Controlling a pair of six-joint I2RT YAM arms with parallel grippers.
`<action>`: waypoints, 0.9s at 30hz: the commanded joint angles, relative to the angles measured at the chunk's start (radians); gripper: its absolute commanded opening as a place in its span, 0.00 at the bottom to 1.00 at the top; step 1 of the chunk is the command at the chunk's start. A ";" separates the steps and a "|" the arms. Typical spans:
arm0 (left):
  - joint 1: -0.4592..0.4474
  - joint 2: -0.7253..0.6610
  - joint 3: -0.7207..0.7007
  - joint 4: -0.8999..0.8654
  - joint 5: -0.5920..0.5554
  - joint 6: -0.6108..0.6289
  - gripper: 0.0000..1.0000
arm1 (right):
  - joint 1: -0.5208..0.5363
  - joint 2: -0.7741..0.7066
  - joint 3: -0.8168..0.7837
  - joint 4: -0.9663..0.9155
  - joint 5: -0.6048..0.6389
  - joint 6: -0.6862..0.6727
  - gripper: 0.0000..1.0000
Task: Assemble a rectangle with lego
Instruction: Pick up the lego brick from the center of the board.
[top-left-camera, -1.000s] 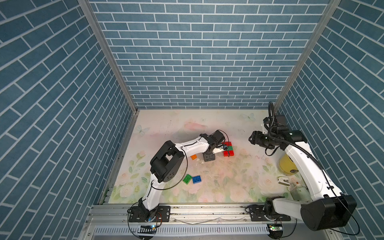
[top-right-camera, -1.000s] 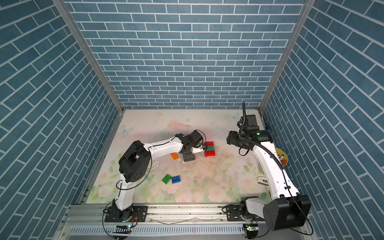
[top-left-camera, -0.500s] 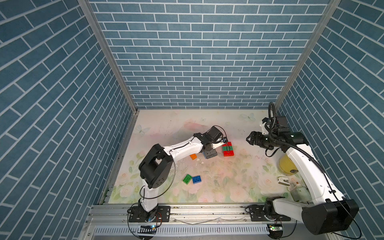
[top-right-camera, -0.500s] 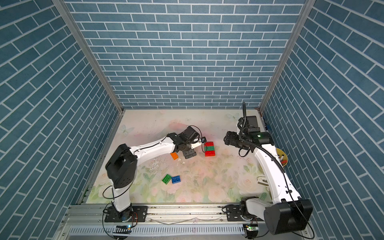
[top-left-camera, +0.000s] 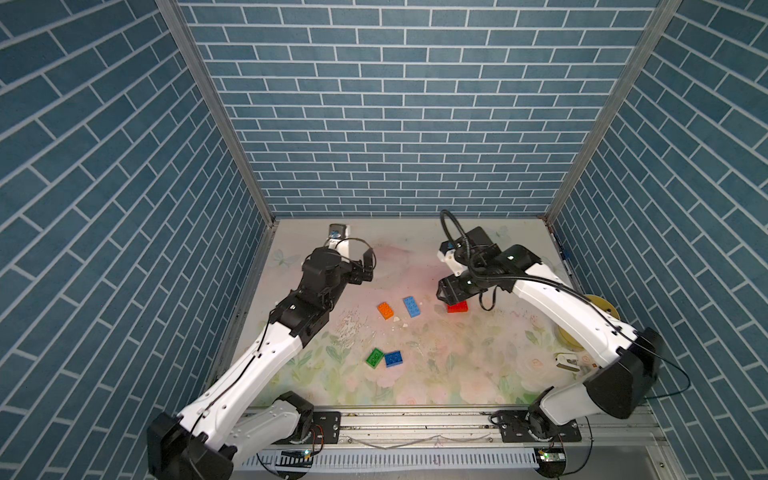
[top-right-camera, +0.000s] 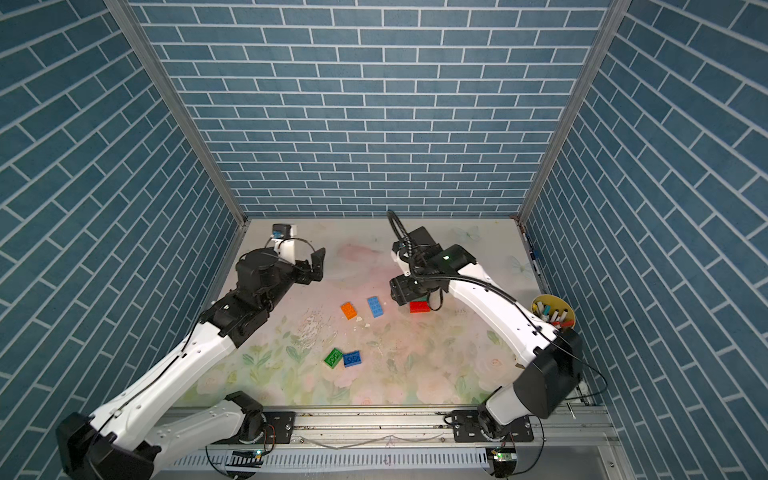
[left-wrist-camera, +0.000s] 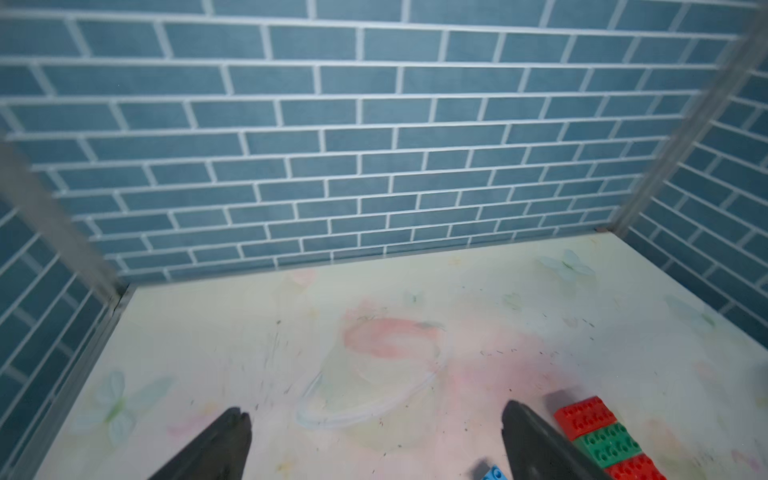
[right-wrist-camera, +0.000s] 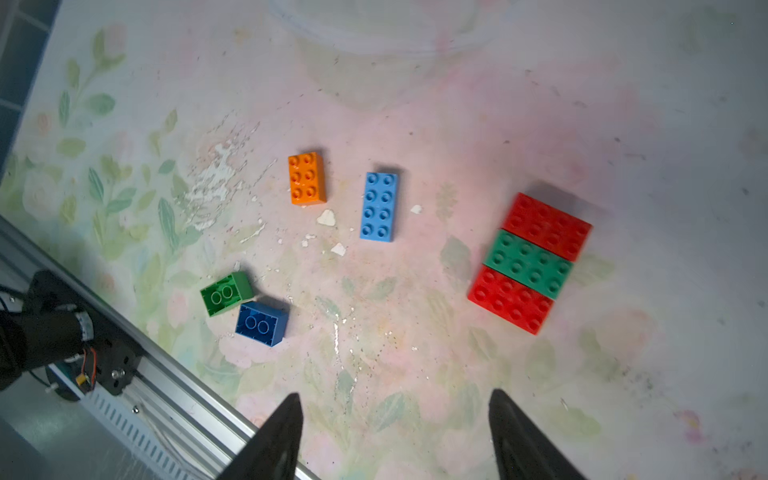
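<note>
1. Blue brick-patterned walls (top-left-camera: 395, 124) are seen on three sides in both top views, joined by grey metal corner posts. An aluminium rail (top-left-camera: 415, 422) runs along the near edge. The tabletop (top-left-camera: 457, 374) is covered with a pale floral print in pink and green, flaked white near the middle.
   - An orange brick (top-left-camera: 385, 310) and a light blue brick (top-left-camera: 412, 306) are laid studs up at the centre, near each other but apart.
   - An upturned green brick (top-left-camera: 375, 358) and an upturned dark blue brick (top-left-camera: 393, 359) are set side by side nearer the rail.
   - The right gripper (top-left-camera: 451, 293) is held over a row of bricks, of which only a red end brick (top-left-camera: 457, 307) is plainly shown.
   - The left gripper (top-right-camera: 318, 266) is held near the back left corner, well apart from the lego.
   - A yellow cup (top-right-camera: 544, 297) of marker pens is placed at the right edge.
2. In the left wrist view, the back wall and the scratched print are shown slightly blurred. The left gripper (left-wrist-camera: 376, 413) is spread wide with nothing between its fingers. The row of bricks (left-wrist-camera: 609, 444), red, green, red, is seen just beside one finger.
3. In the right wrist view, the right gripper (right-wrist-camera: 395, 398) is parted and empty over bare print. The row of bricks (right-wrist-camera: 528, 264) is laid with long sides touching, each brick flush with the next at the ends. White flakes are scattered between the loose bricks.
</note>
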 joint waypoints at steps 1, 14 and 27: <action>0.059 -0.039 -0.071 -0.101 -0.030 -0.232 1.00 | 0.075 0.162 0.142 -0.098 0.040 -0.112 0.66; 0.183 -0.190 -0.257 -0.175 -0.198 -0.339 1.00 | 0.186 0.690 0.565 -0.172 0.065 -0.132 0.62; 0.183 -0.224 -0.307 -0.180 -0.317 -0.347 1.00 | 0.189 0.888 0.736 -0.134 0.059 -0.042 0.61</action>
